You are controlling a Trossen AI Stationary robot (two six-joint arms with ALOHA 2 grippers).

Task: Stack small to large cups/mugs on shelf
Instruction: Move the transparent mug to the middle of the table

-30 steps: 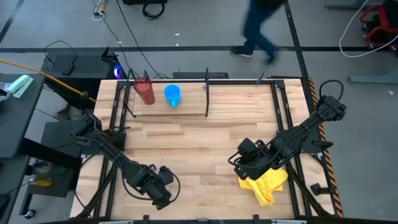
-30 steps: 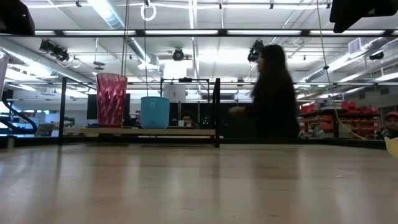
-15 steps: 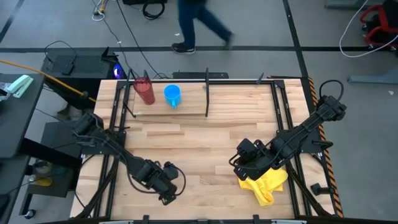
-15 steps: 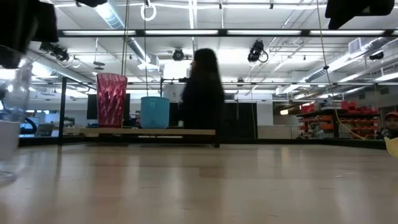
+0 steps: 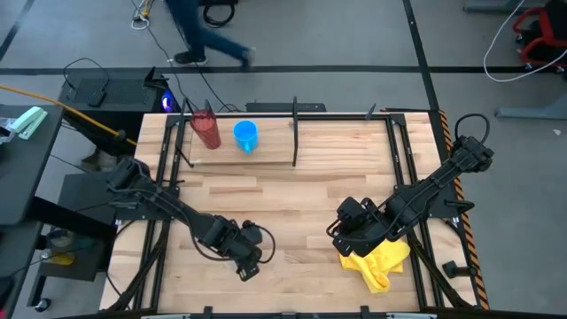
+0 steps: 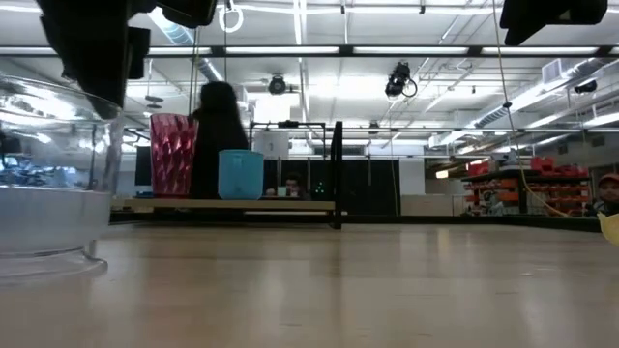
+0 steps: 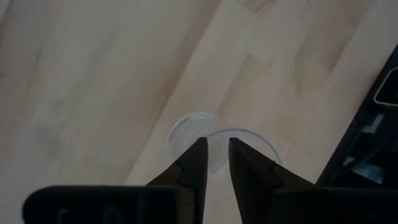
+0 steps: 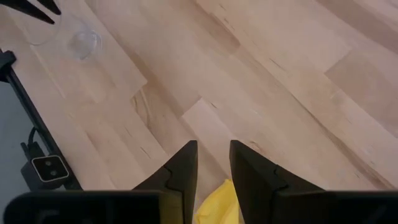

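The small clear cup (image 6: 48, 184) is in my left gripper (image 5: 251, 261) near the table's near edge, left of the middle. It also shows in the left wrist view (image 7: 249, 144) and the right wrist view (image 8: 81, 42). The dark red tumbler (image 5: 207, 131) and the blue cup (image 5: 245, 136) stand upright, side by side, on the black wire shelf (image 5: 266, 164) at the far left. My right gripper (image 5: 341, 235) hovers near the table's near right with a narrow gap between its fingers (image 8: 186, 162) and holds nothing. My left gripper pinches the clear cup's wall at its rim (image 7: 214, 134) between its two fingers, which point down from above. One finger seems to stand inside the cup and one outside. The cup stays upright, mouth up. Whether its base (image 6: 44, 271) touches the table, I cannot tell.
A yellow cloth (image 5: 381, 261) lies under my right arm at the near right. A person (image 5: 199, 27) walks on the floor beyond the table's far edge. The bare wooden table (image 5: 301, 195) stretches between the shelf and both grippers.
My left gripper has gone toward the table's right edge along the near side, carrying the clear cup, which stays upright and has come into the low view from its left. The person behind the table has walked from right to left.
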